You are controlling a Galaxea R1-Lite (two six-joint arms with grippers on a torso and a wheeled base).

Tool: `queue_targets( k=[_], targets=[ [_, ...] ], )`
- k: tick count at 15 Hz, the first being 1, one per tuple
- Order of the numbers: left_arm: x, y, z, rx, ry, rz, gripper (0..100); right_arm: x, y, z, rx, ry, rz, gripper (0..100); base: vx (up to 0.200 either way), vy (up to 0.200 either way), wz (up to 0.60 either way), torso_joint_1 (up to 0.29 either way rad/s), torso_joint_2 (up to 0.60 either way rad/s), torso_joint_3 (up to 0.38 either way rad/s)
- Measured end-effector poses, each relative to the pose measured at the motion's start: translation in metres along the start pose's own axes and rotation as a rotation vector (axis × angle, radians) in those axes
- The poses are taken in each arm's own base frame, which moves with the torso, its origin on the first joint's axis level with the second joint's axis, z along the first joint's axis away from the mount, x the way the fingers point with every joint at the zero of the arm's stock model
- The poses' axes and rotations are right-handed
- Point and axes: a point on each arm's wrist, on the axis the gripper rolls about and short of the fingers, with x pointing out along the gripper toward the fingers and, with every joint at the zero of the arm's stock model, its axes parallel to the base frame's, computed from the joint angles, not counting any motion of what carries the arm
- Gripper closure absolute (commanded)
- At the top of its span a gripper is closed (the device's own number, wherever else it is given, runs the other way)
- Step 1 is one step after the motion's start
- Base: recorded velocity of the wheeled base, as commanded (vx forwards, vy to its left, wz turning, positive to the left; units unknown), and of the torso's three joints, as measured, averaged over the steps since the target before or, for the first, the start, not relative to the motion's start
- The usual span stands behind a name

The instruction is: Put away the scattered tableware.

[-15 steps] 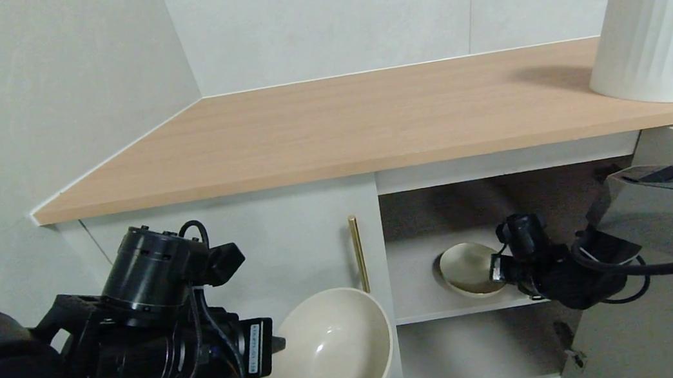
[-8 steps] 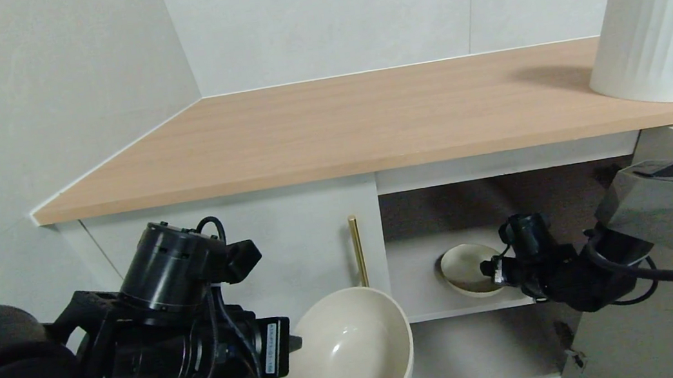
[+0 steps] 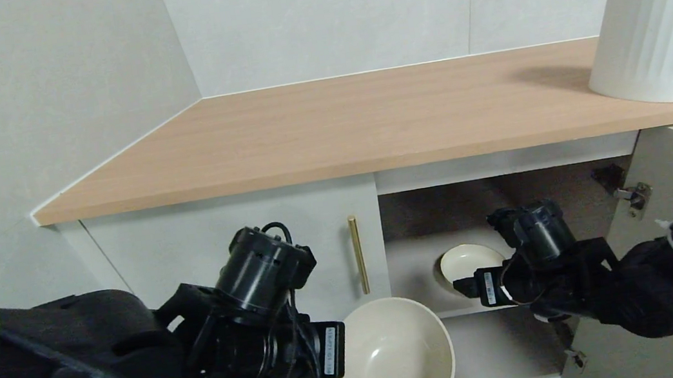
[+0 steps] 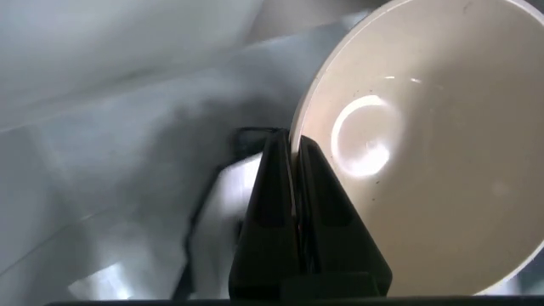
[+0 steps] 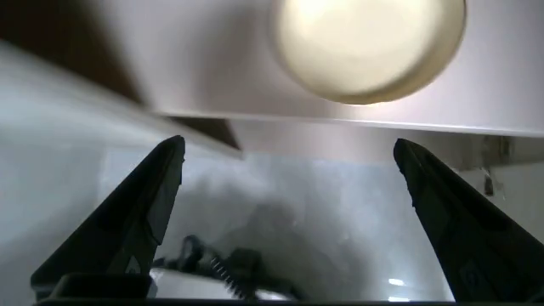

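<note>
My left gripper [image 3: 337,361] is shut on the rim of a large cream bowl [image 3: 388,358], held tilted low in front of the cabinet, just left of the open compartment. In the left wrist view the black fingers [image 4: 293,200] pinch the bowl [image 4: 425,144] at its edge. A small cream dish [image 3: 466,261] rests on the cabinet shelf [image 3: 415,295]. My right gripper [image 3: 463,287] stands open just in front of that dish, holding nothing. In the right wrist view the dish [image 5: 370,42] lies beyond the spread gripper [image 5: 297,195].
The wooden counter [image 3: 334,124] carries a white ribbed cylinder [image 3: 658,16] at the far right. The left cabinet door is closed, with a brass handle [image 3: 357,254] beside the bowl. The right door [image 3: 666,171] hangs open on its hinge [image 3: 633,195].
My left arm has carried the bowl to the right and lower, toward the open compartment. My right gripper has drawn back from the small dish, whose lower part it now hides.
</note>
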Motion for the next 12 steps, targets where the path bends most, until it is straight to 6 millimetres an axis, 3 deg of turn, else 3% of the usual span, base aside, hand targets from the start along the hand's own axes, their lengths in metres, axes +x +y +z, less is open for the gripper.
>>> queue_targets(
  k=[3,7,12],
  targets=[
    [0.024,-0.007,-0.011,0.037,0.037,0.096,100,-0.035,0.014,-0.006,-0.065,0.069,0.103,0,0.000,0.000,0.00,0.000,0.00,0.000],
    [0.035,-0.008,-0.016,0.050,0.071,0.111,100,-0.069,0.030,-0.016,-0.138,0.183,0.234,0,0.000,0.000,0.00,0.000,0.00,0.000],
    [0.035,-0.011,-0.019,0.065,0.078,0.107,100,-0.072,0.047,-0.027,-0.190,0.220,0.271,0,0.000,0.000,0.00,0.000,0.00,0.000]
  ],
)
